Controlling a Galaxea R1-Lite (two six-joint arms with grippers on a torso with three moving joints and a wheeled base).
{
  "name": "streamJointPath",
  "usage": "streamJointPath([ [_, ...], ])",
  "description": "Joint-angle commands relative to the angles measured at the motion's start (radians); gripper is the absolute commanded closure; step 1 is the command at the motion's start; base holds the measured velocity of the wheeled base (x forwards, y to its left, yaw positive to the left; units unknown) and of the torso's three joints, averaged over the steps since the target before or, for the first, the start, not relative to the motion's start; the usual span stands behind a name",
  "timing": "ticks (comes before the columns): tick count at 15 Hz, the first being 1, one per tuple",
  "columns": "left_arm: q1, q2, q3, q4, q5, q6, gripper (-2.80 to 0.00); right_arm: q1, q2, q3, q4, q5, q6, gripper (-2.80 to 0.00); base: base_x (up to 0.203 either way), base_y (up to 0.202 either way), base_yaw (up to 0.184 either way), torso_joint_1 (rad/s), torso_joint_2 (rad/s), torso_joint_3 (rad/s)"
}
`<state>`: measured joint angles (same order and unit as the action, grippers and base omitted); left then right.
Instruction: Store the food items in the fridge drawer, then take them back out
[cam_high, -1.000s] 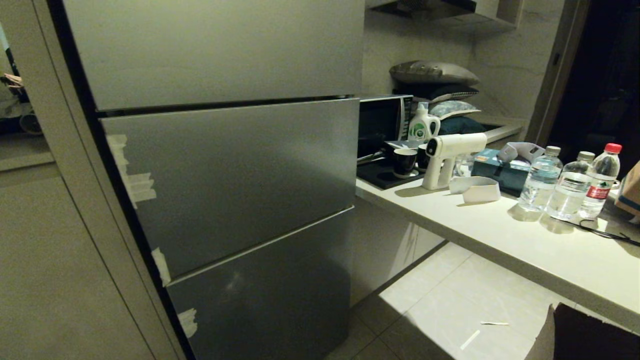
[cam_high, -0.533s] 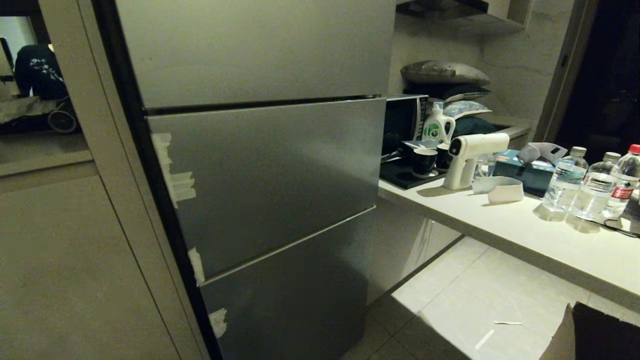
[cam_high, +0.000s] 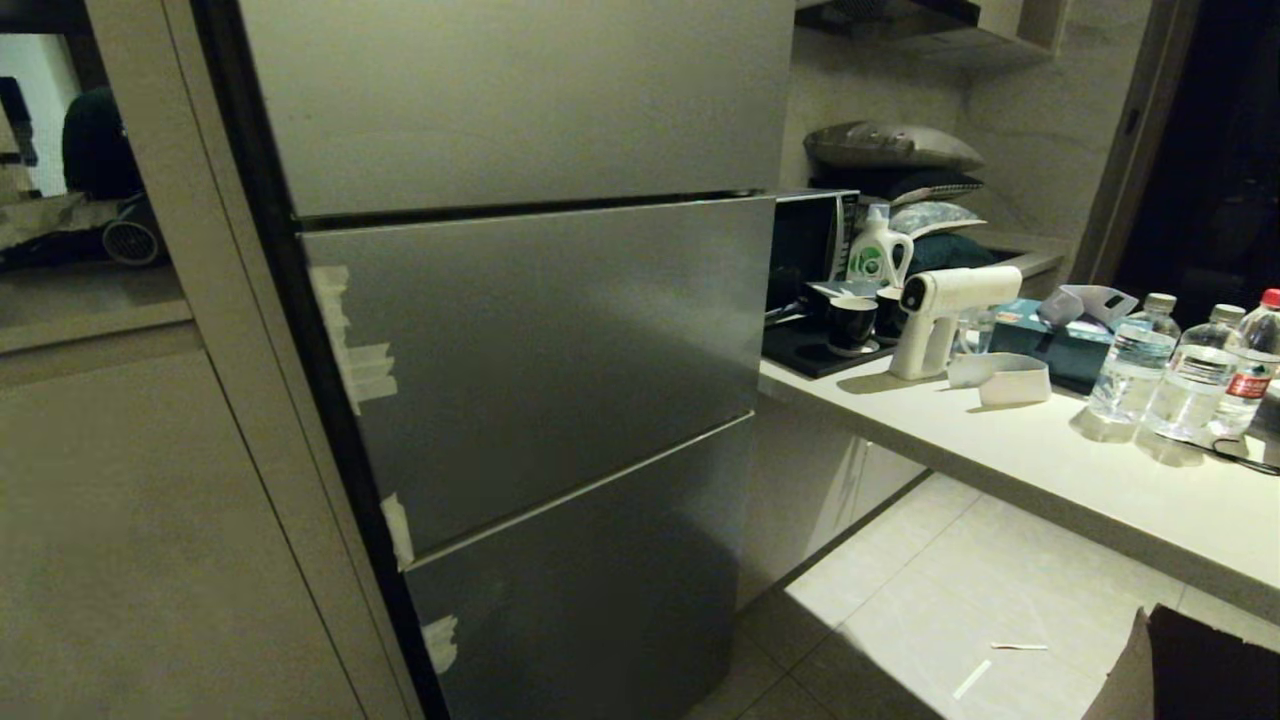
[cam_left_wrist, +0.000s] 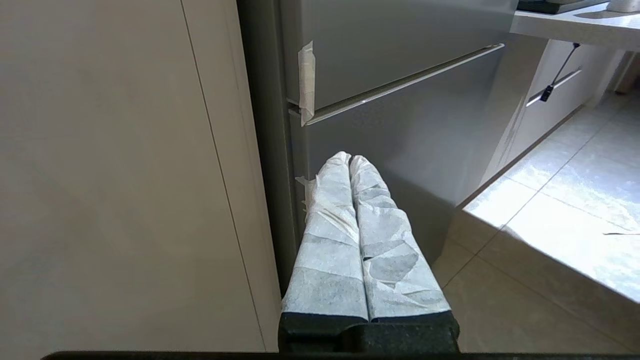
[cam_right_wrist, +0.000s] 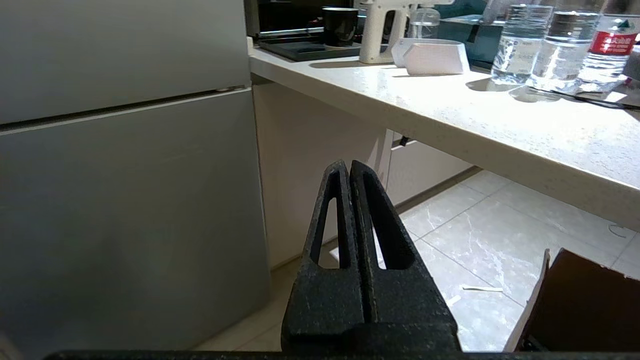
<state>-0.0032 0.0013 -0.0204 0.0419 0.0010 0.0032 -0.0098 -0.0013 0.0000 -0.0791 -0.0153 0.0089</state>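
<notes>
Fridge drawer (cam_high: 540, 360) is the middle grey panel of the three, sitting flush and fully closed, with scraps of white tape (cam_high: 350, 345) stuck along its left edge. So the robot looks to be right at the start here: nothing opened and nothing stored yet. The food items aren't visible in any view, no potato and no green thing, so no telling where they're waiting.

Best guess for the next move is getting that drawer pulled out. That means bringing a gripper up to an edge of the panel, maybe the groove along its bottom (cam_left_wrist: 400, 82), and hooking it, which needs the fingers to open or wedge in first. The front is smooth with no obvious handle, so slipping off seems like the main risk.

Both arms are hanging low and out of the head view. The left gripper (cam_left_wrist: 350, 160), wrapped in white tape, has its fingers pressed together with nothing between them, pointing at the lowest fridge panel (cam_left_wrist: 400, 150) near its left edge. The right gripper (cam_right_wrist: 348, 165) is also pressed closed and empty, aimed at the cabinet under the counter (cam_right_wrist: 450, 105), beside the fridge.
</notes>
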Motion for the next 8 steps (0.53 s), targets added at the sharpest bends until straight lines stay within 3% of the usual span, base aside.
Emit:
streamJointPath([
  [1,0.0,0.0,-0.052,0.001,0.0,-0.01,0.0,0.001,0.001,0.026,-0.001,0.0,0.0,0.0,0.0,0.0,0.0,0.0,0.0,0.0],
  [3,0.001,0.014,-0.097,0.012,0.014,-0.027,0.0,0.001,0.001,0.026,-0.001,0.0,0.0,0.0,0.0,0.0,0.0,0.0,0.0,0.0],
  [5,0.0,0.024,-0.075,0.015,0.077,-0.028,0.0,0.001,0.001,0.026,-0.001,0.001,0.001,0.0,0.0,0.0,0.0,0.0,0.0,0.0],
  [8,0.0,0.011,-0.056,0.015,0.107,-0.028,0.0,0.001,0.001,0.026,-0.001,0.001,0.003,0.0,0.0,0.0,0.0,0.0,0.0,0.0],
])
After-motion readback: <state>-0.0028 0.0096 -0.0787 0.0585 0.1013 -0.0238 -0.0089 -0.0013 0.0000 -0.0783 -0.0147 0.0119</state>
